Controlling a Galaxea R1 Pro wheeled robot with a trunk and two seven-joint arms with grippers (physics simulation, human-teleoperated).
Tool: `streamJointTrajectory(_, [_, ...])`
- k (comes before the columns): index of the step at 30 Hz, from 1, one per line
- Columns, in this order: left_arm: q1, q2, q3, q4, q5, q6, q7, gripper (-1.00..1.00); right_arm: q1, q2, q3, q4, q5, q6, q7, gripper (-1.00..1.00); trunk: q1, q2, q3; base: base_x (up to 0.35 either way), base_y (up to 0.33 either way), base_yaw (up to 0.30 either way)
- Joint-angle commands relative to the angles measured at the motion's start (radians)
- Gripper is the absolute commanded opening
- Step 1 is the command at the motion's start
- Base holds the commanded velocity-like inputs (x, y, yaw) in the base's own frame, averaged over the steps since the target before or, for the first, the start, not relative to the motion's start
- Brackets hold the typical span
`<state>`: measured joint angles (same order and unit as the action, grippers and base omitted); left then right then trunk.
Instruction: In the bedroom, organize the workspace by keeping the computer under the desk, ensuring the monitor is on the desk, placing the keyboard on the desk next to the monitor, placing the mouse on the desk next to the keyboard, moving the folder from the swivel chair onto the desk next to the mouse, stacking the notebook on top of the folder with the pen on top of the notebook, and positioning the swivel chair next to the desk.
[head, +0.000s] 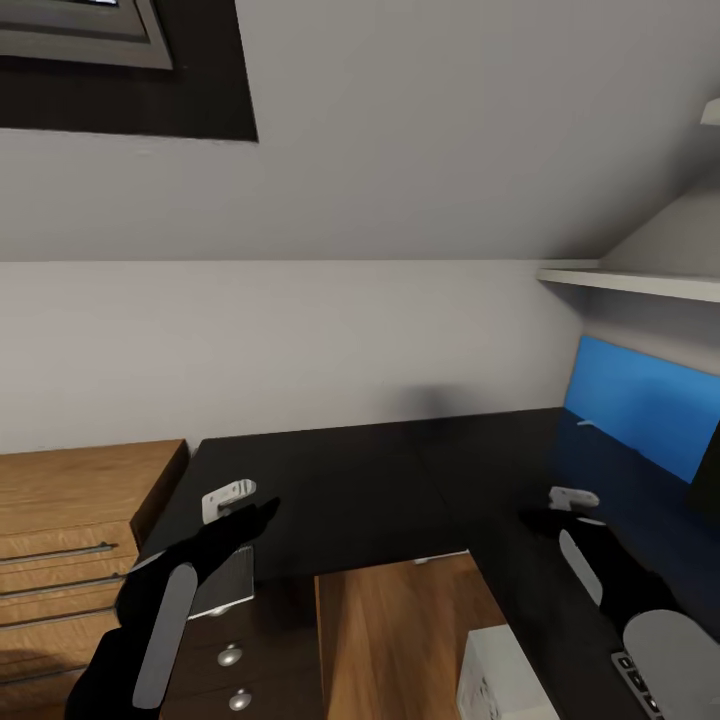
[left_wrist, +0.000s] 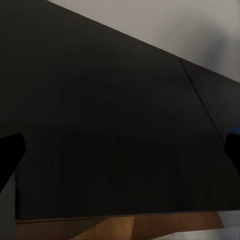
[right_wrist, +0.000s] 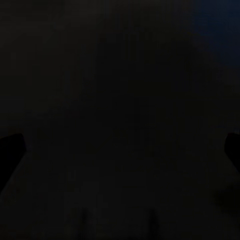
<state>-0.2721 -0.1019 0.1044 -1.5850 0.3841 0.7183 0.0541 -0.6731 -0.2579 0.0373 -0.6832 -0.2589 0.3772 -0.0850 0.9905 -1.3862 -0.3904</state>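
Observation:
The black L-shaped desk spans the head view, and its dark top also shows in the left wrist view. A monitor with a blue screen stands on the desk's right wing. A corner of the keyboard peeks out beside my right arm at the bottom right. The white computer sits on the floor under the desk. My left gripper hovers open over the desk's left part, its fingertips wide apart. My right gripper is open over the right wing, close to the dark surface.
A wooden drawer chest stands left of the desk. Small drawers with round knobs sit under the desk's left end. A white wall shelf hangs above the monitor. Wooden floor shows in the knee space.

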Motion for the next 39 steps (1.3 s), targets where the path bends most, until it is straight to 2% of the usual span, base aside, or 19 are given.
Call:
streamJointTrajectory(1, [-0.001,-0.001,0.001,-0.001,0.010,0.006,0.006,1.00,0.000,0.002,0.004,-0.009,-0.018,0.005,-0.009,1.00,0.000,-0.001,-0.001,0.000,0.000,0.160])
streamJointTrajectory(4, [-0.001,-0.001,0.001,0.000,0.011,0.005,0.006,1.00,0.001,0.026,0.004,-0.033,-0.036,0.004,-0.030,1.00,0.000,-0.001,-0.001,0.000,0.000,0.217])
streamJointTrajectory(6, [-0.001,-0.001,0.001,0.000,0.010,0.005,0.006,1.00,0.002,0.047,0.004,-0.044,-0.039,0.004,-0.069,1.00,0.000,-0.001,-0.001,0.000,0.000,0.246])
streamJointTrajectory(9, [-0.001,0.000,0.002,-0.002,0.011,0.004,0.005,1.00,0.009,0.095,0.006,-0.074,-0.042,0.001,-0.192,1.00,0.000,-0.001,-0.001,0.000,0.000,0.259])
streamJointTrajectory(10, [-0.001,0.000,0.002,-0.003,0.011,0.004,0.005,1.00,0.012,0.104,0.006,-0.083,-0.042,0.001,-0.214,1.00,0.000,-0.001,-0.001,0.000,0.000,0.263])
streamJointTrajectory(11, [-0.001,0.000,0.002,-0.004,0.011,0.004,0.005,1.00,0.032,0.137,0.009,-0.122,-0.043,0.001,-0.292,1.00,0.000,-0.001,-0.001,0.000,0.000,0.265])
streamJointTrajectory(17, [-0.001,-0.001,0.002,-0.004,0.010,0.004,0.006,1.00,0.085,0.190,0.014,-0.209,-0.040,0.001,-0.386,1.00,0.000,-0.001,-0.003,0.000,0.000,0.266])
streamJointTrajectory(21, [-0.001,-0.001,0.001,-0.003,0.010,0.004,0.006,1.00,0.102,0.211,0.016,-0.234,-0.037,0.002,-0.403,1.00,0.000,-0.001,-0.006,0.000,0.000,0.266])
streamJointTrajectory(32, [-0.001,-0.002,0.000,-0.003,0.010,0.004,0.006,1.00,0.108,0.237,0.017,-0.240,-0.003,0.000,-0.407,1.00,0.000,-0.001,-0.012,0.000,0.000,0.266])
streamJointTrajectory(39, [-0.001,-0.002,0.000,-0.003,0.010,0.004,0.006,1.00,0.109,0.241,0.051,-0.239,-0.001,-0.001,-0.407,1.00,0.000,-0.001,-0.016,0.000,0.000,0.249])
